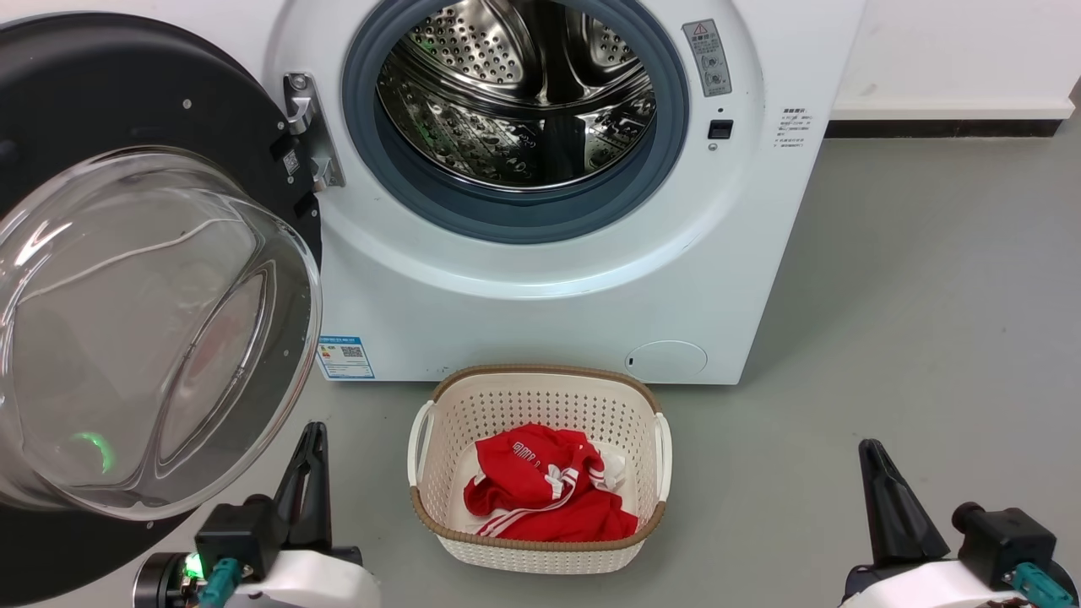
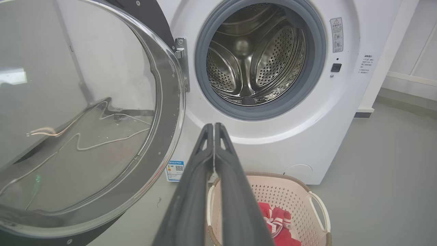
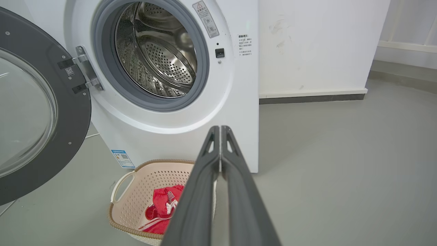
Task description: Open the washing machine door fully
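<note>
Left of the left gripper's matt dark fingers, the door is dull black plastic round a clear, glossy glass bowl. Beyond the fingertips are a shiny holed steel drum, a matt rubber gasket and a smooth white machine. Beside the fingers, a plastic basket holds red cloth.

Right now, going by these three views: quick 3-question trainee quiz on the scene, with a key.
1. True or false: the washing machine door hangs open on the robot's left of the drum.
2. What lies in the laundry basket? A) a red garment B) a blue towel C) nothing
3. Fill in: the left gripper and right gripper both have their fingers ____ (open/shut).
Key: 1 true; 2 A; 3 shut.
</note>
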`<state>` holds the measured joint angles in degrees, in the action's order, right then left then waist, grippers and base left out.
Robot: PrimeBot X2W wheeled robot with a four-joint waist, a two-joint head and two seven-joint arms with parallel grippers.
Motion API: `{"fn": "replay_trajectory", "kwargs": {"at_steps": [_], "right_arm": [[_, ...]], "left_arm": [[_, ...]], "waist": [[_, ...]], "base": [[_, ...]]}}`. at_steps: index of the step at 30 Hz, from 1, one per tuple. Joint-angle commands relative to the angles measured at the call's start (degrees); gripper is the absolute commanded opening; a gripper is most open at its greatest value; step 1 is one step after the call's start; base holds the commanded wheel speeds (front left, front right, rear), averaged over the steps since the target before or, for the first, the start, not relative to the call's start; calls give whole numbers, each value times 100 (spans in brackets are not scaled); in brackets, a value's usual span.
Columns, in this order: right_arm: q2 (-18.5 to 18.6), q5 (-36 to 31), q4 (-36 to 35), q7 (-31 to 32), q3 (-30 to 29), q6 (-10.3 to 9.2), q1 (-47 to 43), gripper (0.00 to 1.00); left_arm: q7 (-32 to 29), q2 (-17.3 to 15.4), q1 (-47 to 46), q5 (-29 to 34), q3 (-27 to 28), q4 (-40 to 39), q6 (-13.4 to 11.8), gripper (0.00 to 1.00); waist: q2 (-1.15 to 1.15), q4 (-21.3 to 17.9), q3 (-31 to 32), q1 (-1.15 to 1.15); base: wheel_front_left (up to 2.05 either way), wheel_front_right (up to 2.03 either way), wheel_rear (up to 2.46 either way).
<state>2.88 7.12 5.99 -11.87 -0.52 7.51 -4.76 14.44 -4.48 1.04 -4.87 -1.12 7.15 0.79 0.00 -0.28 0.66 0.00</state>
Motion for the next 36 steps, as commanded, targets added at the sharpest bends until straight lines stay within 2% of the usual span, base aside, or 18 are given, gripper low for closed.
{"fn": "replay_trajectory", "kwargs": {"at_steps": [1,18,36], "right_arm": [[6,340,-74,35,5,0,68,0],[103,2292,138,365,-30,0,333,0],[145,3844,286,645,-81,-1,526,0]], "left_arm": [[-102,-4,-164,-314,96,-10,31,0],[-522,32,-264,-2230,209,95,175,0],[-891,60,-384,-3782,337,227,295,0]], "waist": [[0,1,-2,0],[0,4,-13,0],[0,8,-25,0]], "base": [[0,0,0],[0,0,0],[0,0,0]]}}
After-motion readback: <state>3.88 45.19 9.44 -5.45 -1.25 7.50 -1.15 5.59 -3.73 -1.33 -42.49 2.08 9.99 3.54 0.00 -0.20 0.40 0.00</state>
